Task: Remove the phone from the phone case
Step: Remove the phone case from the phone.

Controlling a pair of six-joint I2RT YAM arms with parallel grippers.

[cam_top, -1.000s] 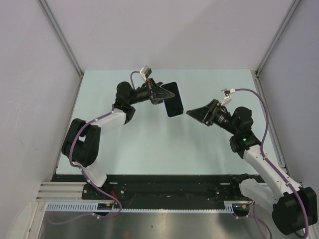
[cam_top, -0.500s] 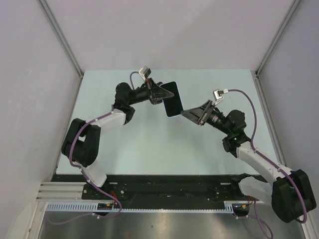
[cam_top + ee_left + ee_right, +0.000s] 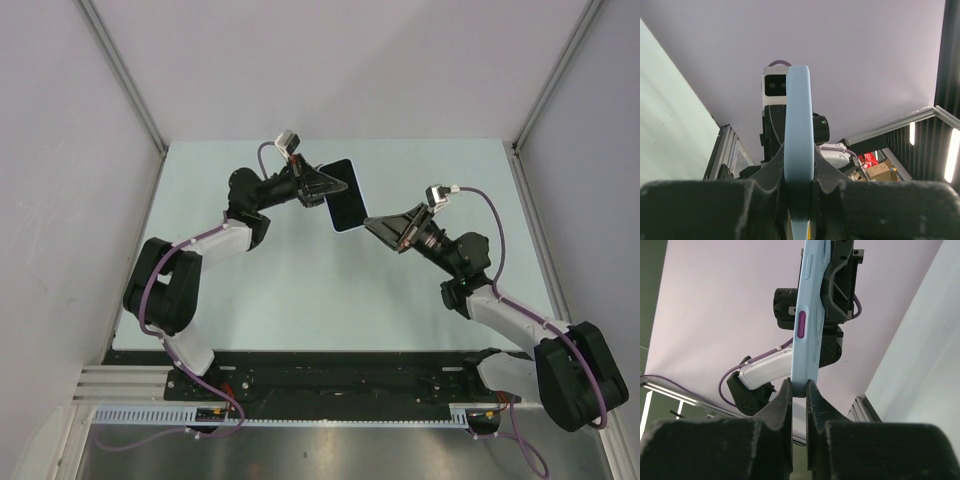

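The phone (image 3: pixel 343 197), dark screen up, sits in its light blue phone case (image 3: pixel 339 230) and hangs in the air above the table's far half. My left gripper (image 3: pixel 325 188) is shut on the case's left edge; the left wrist view shows that edge (image 3: pixel 799 125) clamped between the fingers of the left gripper (image 3: pixel 799 172). My right gripper (image 3: pixel 368 224) is shut on the case's near right corner. In the right wrist view the case (image 3: pixel 807 305), with a purple side button (image 3: pixel 801 324), rises from the right gripper (image 3: pixel 799 390).
The pale green table (image 3: pixel 300 290) lies below, bounded by grey walls and aluminium posts (image 3: pixel 125 75) at the back corners. A black rail (image 3: pixel 330 375) runs along the near edge by the arm bases.
My right gripper has moved left to the phone's near right corner and shut on the case. The left gripper kept its grip and barely shifted.
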